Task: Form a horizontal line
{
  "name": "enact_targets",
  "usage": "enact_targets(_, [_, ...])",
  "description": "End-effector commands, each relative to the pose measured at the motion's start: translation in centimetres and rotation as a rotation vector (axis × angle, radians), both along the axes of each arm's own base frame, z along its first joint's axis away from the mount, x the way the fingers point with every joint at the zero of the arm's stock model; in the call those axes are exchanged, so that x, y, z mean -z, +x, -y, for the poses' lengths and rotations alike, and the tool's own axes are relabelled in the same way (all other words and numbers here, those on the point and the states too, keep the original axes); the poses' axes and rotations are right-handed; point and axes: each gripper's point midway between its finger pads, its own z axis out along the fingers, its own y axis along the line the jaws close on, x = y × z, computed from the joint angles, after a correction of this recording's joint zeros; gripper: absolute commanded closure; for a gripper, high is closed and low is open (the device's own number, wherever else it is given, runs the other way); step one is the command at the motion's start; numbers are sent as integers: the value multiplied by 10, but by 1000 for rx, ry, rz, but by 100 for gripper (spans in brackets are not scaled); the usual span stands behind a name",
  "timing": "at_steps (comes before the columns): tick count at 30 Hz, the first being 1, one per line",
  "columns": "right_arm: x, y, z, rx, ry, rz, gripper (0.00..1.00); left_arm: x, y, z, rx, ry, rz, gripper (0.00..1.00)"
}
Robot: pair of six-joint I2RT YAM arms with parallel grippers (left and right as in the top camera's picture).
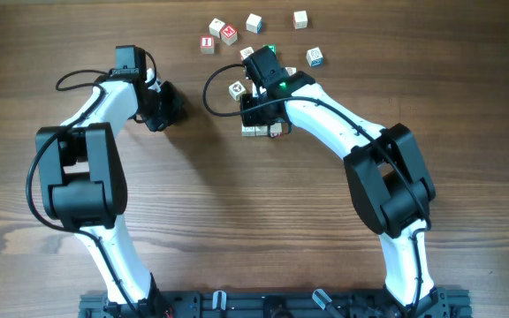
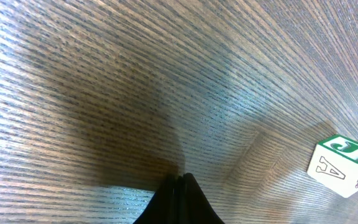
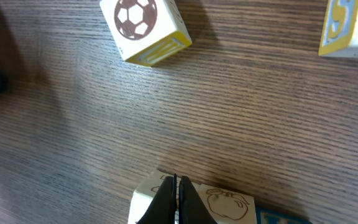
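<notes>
Bright even light, soft shadows, sharp overhead, pale glare on table [image 2: 247, 81]

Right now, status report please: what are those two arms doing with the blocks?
Left gripper shut, holding nothing. Right gripper shut, tips at the cube row. Soccer-ball cube loose beyond, clear of the row.

Wood-grain table [image 1: 237, 221]. Your row of pale cubes [image 3: 225, 202] lies on it, right under the jaws of the right gripper [image 3: 177, 186], cubes touching side to side. Ahead-left of those jaws: soccer-ball cube [image 3: 145, 28]. Ahead, far right: yellow-edged cube [image 3: 347, 28]. Off to the right of the left gripper [image 2: 180, 183] jaws: green-J cube [image 2: 344, 163]. More loose cubes [image 1: 229, 34] lie scattered well apart from both.
</notes>
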Motion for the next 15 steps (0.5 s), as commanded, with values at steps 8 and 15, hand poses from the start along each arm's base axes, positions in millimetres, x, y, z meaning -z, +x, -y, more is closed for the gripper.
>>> enact_targets(8, [3, 6, -8, -35, 10, 27, 95, 47, -27, -21, -41, 122, -130, 96])
enact_targets(15, [4, 16, 8, 6, -54, 61, 95, 47, -27, -21, -41, 122, -130, 96])
